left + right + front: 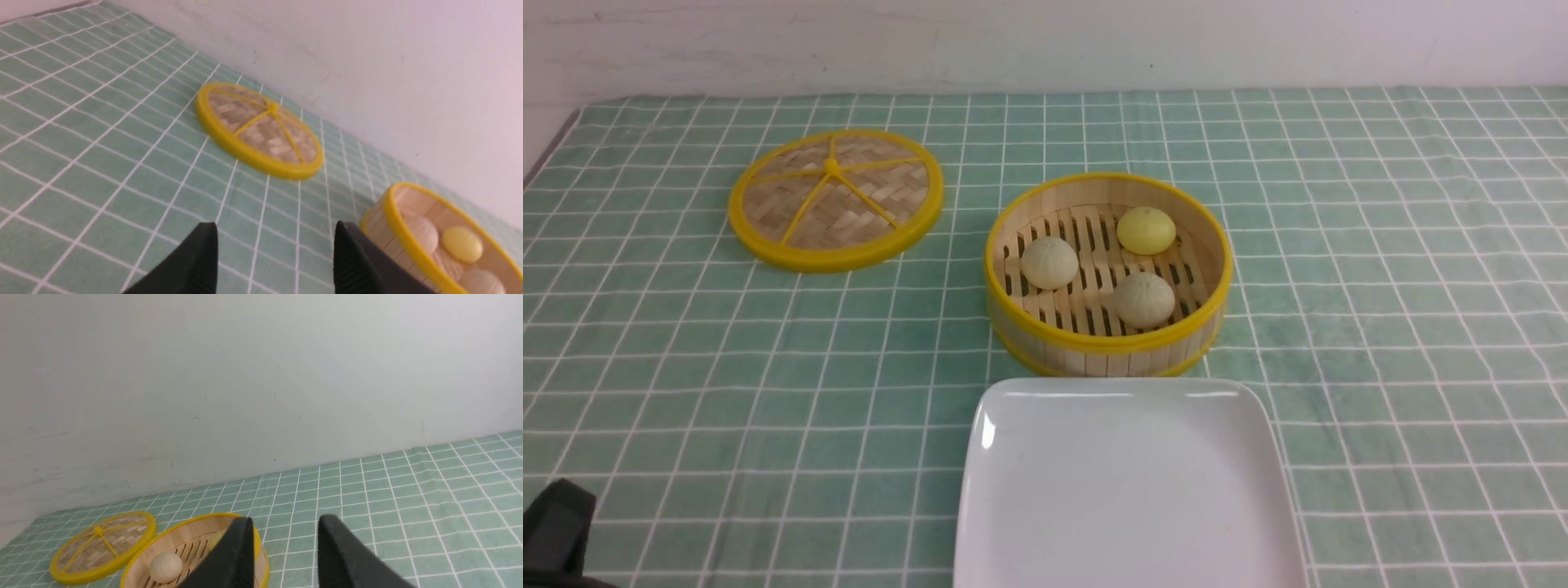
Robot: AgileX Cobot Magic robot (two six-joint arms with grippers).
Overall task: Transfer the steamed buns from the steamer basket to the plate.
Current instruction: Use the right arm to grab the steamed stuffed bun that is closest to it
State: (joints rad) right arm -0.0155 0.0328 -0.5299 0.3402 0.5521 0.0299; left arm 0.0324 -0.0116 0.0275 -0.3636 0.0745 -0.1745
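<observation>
The steamer basket (1207, 245) stands mid-table with three steamed buns on its slats: a yellow bun (1146, 229) at the back, a pale bun (1049, 262) on the left and another pale bun (1144, 300) at the front. The white plate (1125, 490) lies just in front of the basket with nothing on it. In the left wrist view my left gripper (276, 232) is open above bare cloth, with the basket (392, 212) off to one side. In the right wrist view my right gripper (286, 524) is open with nothing between its fingers, and one finger (235, 547) overlaps the basket (184, 535).
The flat woven lid (836, 198) with its yellow rim lies at the back left of the green checked cloth. A white wall runs behind the table. A dark part of my left arm (556, 535) shows at the bottom left corner of the front view.
</observation>
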